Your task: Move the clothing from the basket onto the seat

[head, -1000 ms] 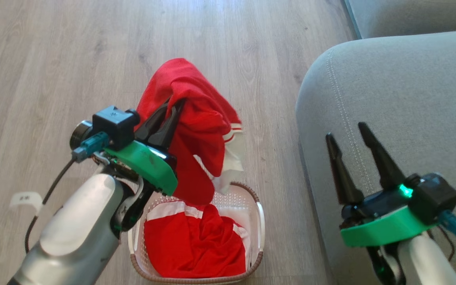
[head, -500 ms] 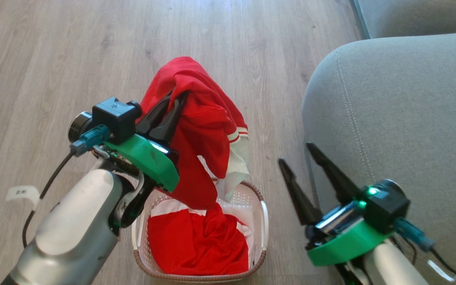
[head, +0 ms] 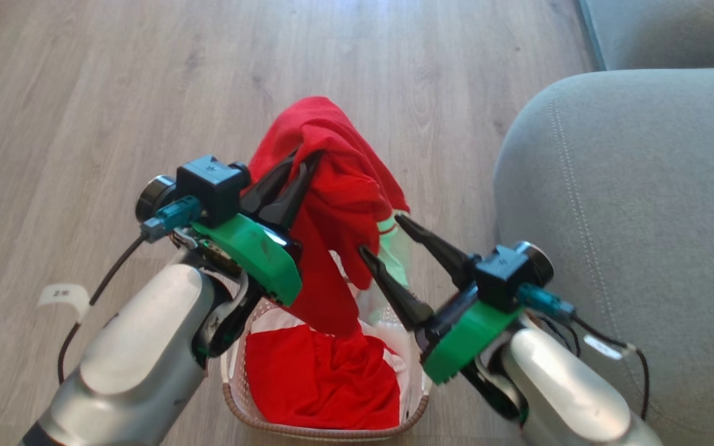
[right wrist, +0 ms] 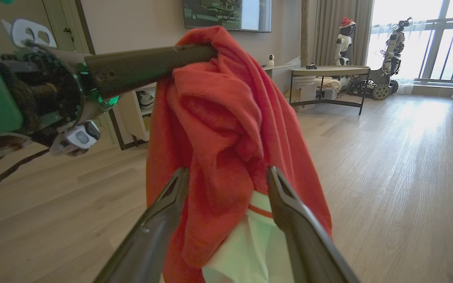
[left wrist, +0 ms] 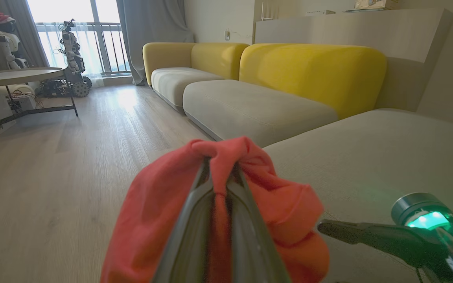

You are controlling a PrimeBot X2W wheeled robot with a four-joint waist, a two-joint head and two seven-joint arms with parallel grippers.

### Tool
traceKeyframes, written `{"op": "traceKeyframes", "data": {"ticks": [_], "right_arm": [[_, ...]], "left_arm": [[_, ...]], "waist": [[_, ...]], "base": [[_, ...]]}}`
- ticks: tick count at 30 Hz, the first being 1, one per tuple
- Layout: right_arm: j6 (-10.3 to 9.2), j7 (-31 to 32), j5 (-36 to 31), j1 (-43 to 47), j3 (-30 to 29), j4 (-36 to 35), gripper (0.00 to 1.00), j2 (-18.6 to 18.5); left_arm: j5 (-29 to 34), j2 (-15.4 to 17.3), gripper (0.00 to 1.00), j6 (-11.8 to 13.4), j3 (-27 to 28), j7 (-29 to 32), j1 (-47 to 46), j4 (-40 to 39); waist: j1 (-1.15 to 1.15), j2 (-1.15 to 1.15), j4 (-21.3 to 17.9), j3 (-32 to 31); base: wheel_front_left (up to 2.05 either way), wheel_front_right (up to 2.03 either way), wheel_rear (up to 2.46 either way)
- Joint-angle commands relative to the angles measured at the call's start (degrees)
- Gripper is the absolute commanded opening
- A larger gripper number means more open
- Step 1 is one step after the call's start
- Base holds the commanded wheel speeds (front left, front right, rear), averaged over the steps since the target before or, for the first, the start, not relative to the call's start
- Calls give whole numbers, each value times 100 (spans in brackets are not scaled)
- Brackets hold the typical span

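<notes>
Left gripper (head: 309,158) clamped on red garment (head: 344,192), right gripper (head: 380,232) apart, astride its hanging fold.

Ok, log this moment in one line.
left end effector: shut on lifted garment above basket | right end effector: open, straddling its hanging part | second garment: in basket | seat: right of basket

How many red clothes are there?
2. The hanging garment is pinched in the left gripper above the basket; the lower garment lies inside it. More could hide underneath.
</notes>
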Motion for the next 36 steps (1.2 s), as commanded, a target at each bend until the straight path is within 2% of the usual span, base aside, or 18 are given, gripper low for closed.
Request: {"op": "traceKeyframes", "data": {"ticks": [1,15,24,25,26,27,36], "right_arm": [[-1,-37,65,-276,75,-22,100,119],[-1,-37,471,-1119,484,1378,100,191],[-1,-37,692,-1432,574,1761,100,182],[-1,-37,698,-1434,583,1758,65,185],[-1,-37,704,-1433,590,1749,11,186],[-1,-37,709,-1428,595,1737,0,186],[-1,-37,730,-1332,454,1409,0,100]], "left_arm": [[-53,79,0,-15,203,-20,-417,-171],[-41,-257,0,-210,-259,86,-446,-174],[-29,-452,0,-330,-556,126,-426,-48],[-34,-458,0,-330,-567,124,-419,-31],[-39,-459,0,-328,-574,123,-412,-14],[-40,-456,0,-325,-577,120,-408,1],[-98,-358,0,-246,-479,53,-403,121]], "waist": [[0,0,62,-4],[0,0,581,-86],[0,0,893,-147],[0,0,909,-151],[0,0,923,-155],[0,0,933,-158],[0,0,841,-152]], "base": [[0,0,0],[0,0,0],[0,0,0],[0,0,0],[0,0,0],[0,0,0],[0,0,0]]}}
